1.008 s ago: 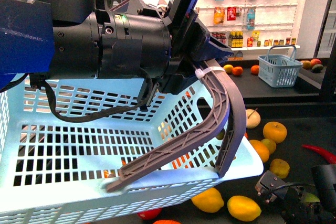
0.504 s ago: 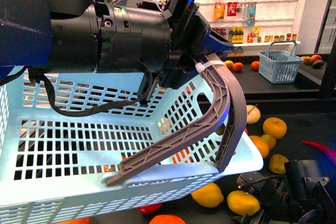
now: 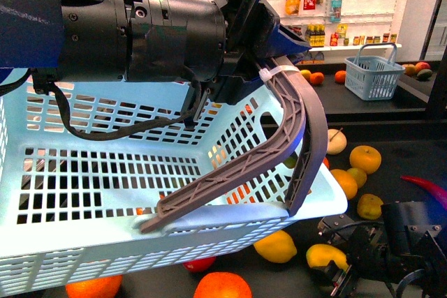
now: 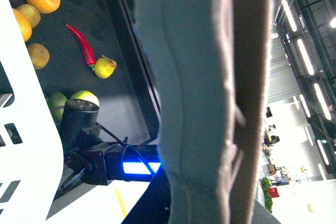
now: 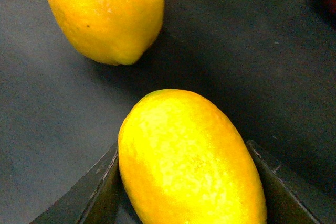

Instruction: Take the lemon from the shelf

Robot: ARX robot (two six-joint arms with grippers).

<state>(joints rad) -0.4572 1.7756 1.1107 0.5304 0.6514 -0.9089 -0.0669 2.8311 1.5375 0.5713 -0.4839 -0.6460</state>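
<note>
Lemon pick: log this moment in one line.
right gripper straddles lemon, grip unconfirmed | second lemon beside | left gripper holds basket handle

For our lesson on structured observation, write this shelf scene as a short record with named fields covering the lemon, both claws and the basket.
target: lemon, lying on the dark shelf
right claw: one finger on each side of the lemon; grip not confirmed
neighbour: second lemon, apart from the target
left claw: at the basket handle; closure hidden
basket: pale blue, held up by its grey handle
</note>
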